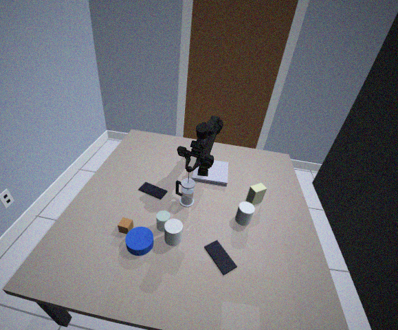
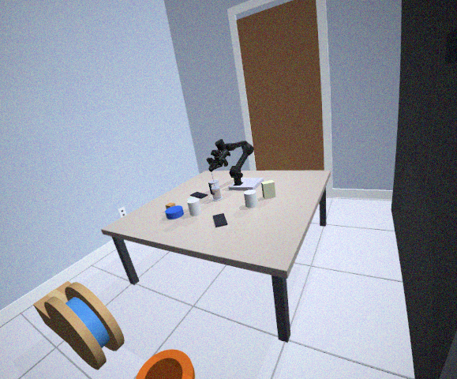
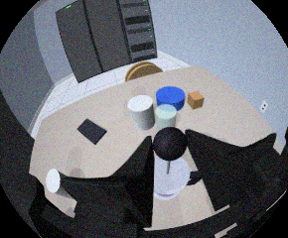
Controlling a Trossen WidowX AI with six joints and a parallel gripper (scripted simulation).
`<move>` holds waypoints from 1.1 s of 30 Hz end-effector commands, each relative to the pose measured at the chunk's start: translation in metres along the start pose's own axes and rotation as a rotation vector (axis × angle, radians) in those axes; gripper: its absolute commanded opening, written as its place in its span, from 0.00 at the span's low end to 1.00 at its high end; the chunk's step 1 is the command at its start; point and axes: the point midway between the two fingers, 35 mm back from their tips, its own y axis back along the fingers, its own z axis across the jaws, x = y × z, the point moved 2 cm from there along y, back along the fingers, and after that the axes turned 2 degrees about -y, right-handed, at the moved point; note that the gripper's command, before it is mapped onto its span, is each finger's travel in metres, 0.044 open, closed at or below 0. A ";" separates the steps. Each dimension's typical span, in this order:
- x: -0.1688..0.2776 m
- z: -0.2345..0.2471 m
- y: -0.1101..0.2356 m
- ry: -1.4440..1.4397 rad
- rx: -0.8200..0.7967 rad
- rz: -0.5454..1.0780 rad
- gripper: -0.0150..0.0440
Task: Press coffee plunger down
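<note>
The coffee press (image 1: 187, 195) (image 2: 217, 193) (image 3: 173, 179) stands upright on the table, a clear beaker with a black side handle (image 1: 178, 188). Its thin plunger rod (image 1: 188, 176) rises well above the lid and ends in a round black knob (image 1: 189, 169) (image 3: 169, 144). My gripper (image 1: 189, 167) (image 2: 211, 166) (image 3: 168, 137) is shut on the knob, with one finger on either side of it in the wrist view. The arm reaches in from behind the press, and the fingers are far above the lid.
A mint cylinder (image 1: 163, 220), white cylinder (image 1: 173, 232), blue disc (image 1: 139, 240) and orange block (image 1: 125, 225) stand in front of the press. A dark slab (image 1: 152, 190) lies left. Another white cylinder (image 1: 245, 214) and a yellow-green block (image 1: 256, 193) stand right. Another dark slab (image 1: 220, 257) lies front right.
</note>
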 end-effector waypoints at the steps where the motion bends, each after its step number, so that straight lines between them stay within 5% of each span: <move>1: 0.024 0.000 -0.011 0.009 0.000 0.063 0.47; 33: 0.049 -0.003 -0.035 0.009 0.000 0.062 0.47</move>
